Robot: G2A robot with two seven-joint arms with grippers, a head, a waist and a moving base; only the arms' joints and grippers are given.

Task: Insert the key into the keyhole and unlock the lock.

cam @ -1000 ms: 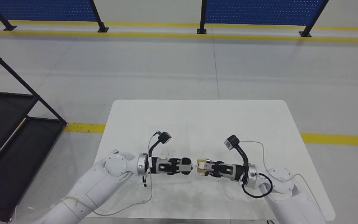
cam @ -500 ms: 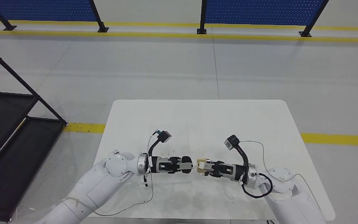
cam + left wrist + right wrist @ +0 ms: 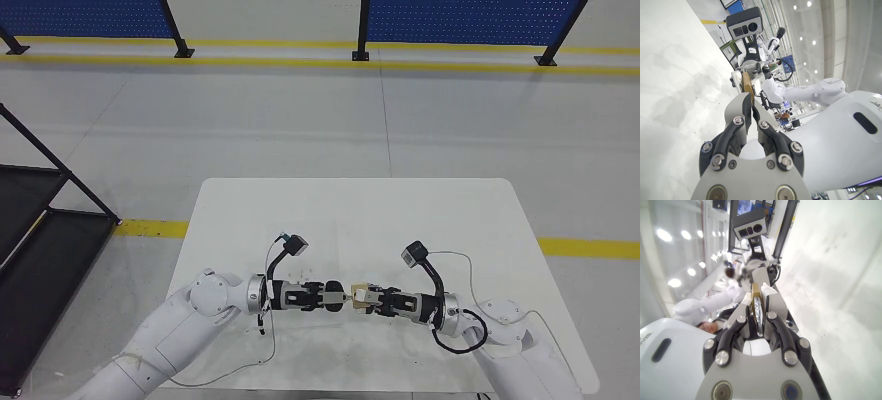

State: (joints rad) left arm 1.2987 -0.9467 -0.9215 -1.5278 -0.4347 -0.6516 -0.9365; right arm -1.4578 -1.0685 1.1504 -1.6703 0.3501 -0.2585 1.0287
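Left gripper (image 3: 751, 103): black pads (image 3: 746, 108) nipped almost together on a small brass-coloured key (image 3: 753, 101), which is mostly hidden, with only an edge showing. The key points at the end of a squat brass padlock with a silver shackle (image 3: 747, 86), held in the air over the white table (image 3: 420, 215), between the two arms. Right gripper (image 3: 758, 293): clamped on the padlock's flat sides. Cannot tell if the blade is inside the keyhole. Judgement: seating step. Keep both wrists on one line and push straight. Then twist from the left while the right holds firm. A slanted push risks the key slipping in the pads.
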